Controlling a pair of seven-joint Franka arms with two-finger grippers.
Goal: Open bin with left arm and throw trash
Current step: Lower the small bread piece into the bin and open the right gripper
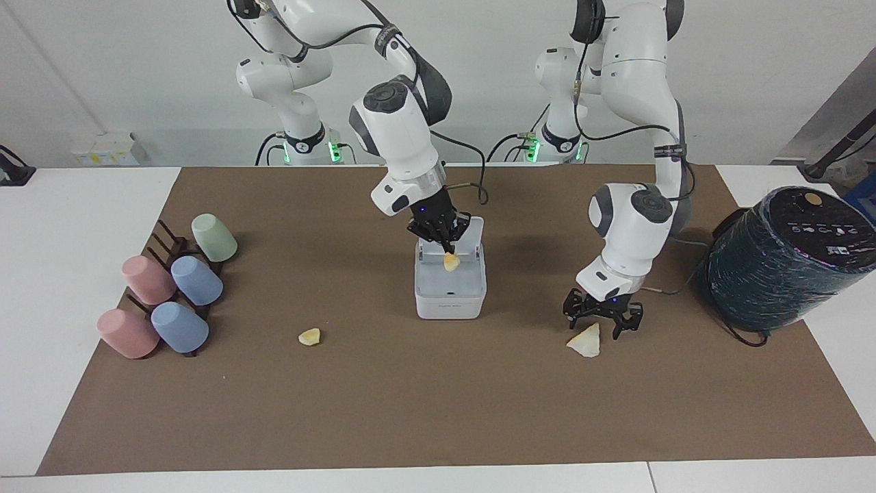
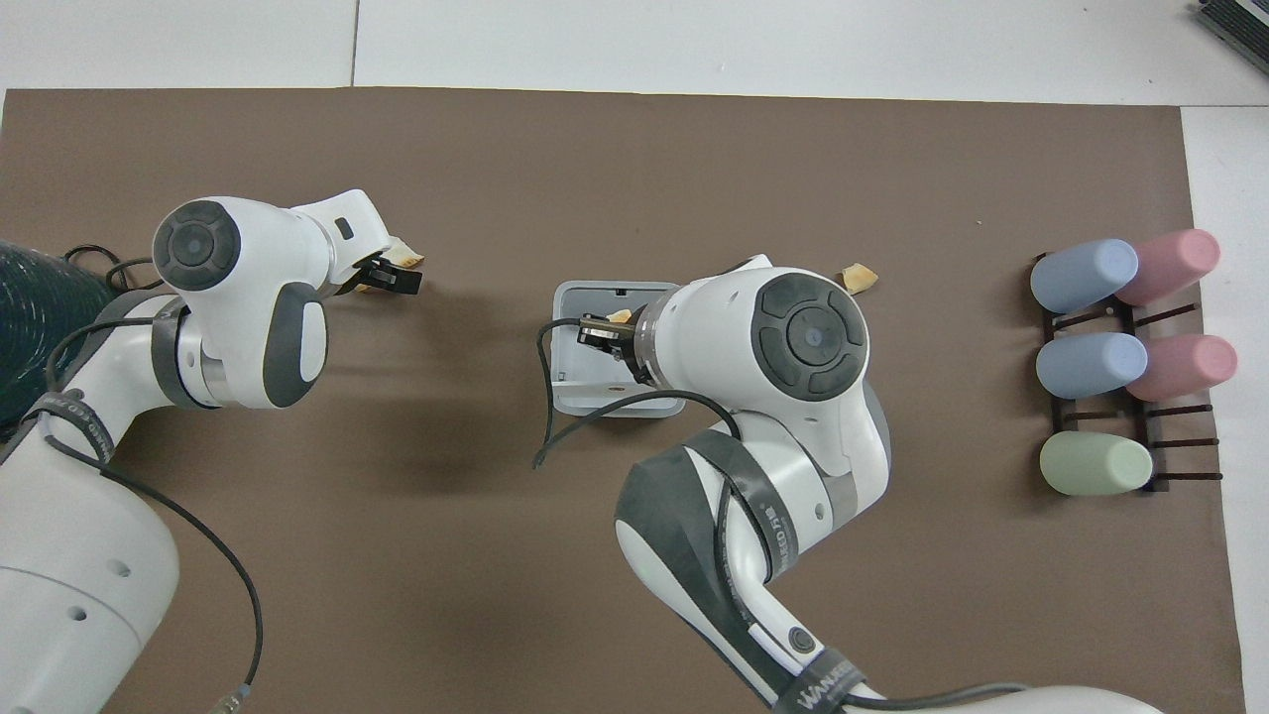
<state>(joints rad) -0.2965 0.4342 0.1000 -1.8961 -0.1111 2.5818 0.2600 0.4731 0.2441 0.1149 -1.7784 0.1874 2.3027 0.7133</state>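
Observation:
The white bin (image 1: 449, 301) stands open in the middle of the mat, its lid (image 1: 473, 234) upright on the side nearer the robots. My right gripper (image 1: 448, 253) is shut on a small yellow scrap (image 1: 450, 261) and holds it over the bin's inside; the scrap also shows in the overhead view (image 2: 620, 317). My left gripper (image 1: 602, 327) is open and low over the triangular scrap (image 1: 586, 341), which lies toward the left arm's end of the table. The arm partly hides it from above (image 2: 403, 257). Another small scrap (image 1: 309, 336) lies toward the right arm's end.
A rack of pastel cups (image 1: 171, 294) lies at the right arm's end of the table. A big dark teal wrapped cylinder (image 1: 780, 257) lies at the left arm's end, close to the left arm. A brown mat (image 1: 438, 411) covers the table.

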